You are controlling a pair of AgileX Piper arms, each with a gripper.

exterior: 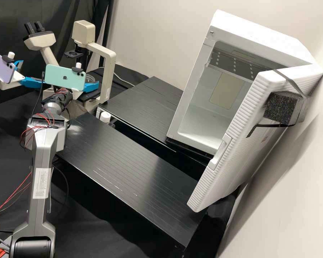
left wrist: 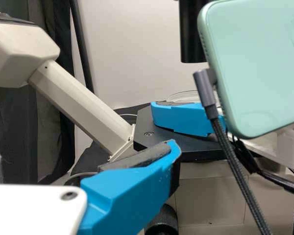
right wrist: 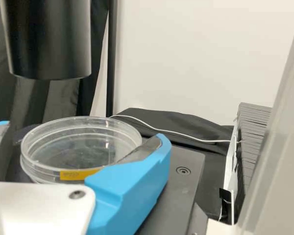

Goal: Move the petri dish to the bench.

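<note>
In the high view my right gripper (exterior: pixel 92 86) is at the microscope stage by the petri dish (exterior: pixel 90 77). The right wrist view shows the clear round dish (right wrist: pixel 81 152), with a yellow label, on the dark stage (right wrist: pixel 181 183). My right gripper (right wrist: pixel 83 139) stands open around it, one finger close against its near side, a narrow gap beside the other. My left gripper (exterior: pixel 31 71) is held open farther left in the high view. One finger of my left gripper (left wrist: pixel 132 191) shows in the left wrist view, apart from the dish (left wrist: pixel 183 96).
The microscope's cream arm (exterior: pixel 106 68) rises beside the stage, and its black cylinder (right wrist: pixel 49 44) hangs above the dish. Two black slatted platforms (exterior: pixel 132 172) lie right of the arms. Beyond stands a white cabinet (exterior: pixel 201 79) with its door swung out. A cable (left wrist: pixel 240 181) crosses near the stage.
</note>
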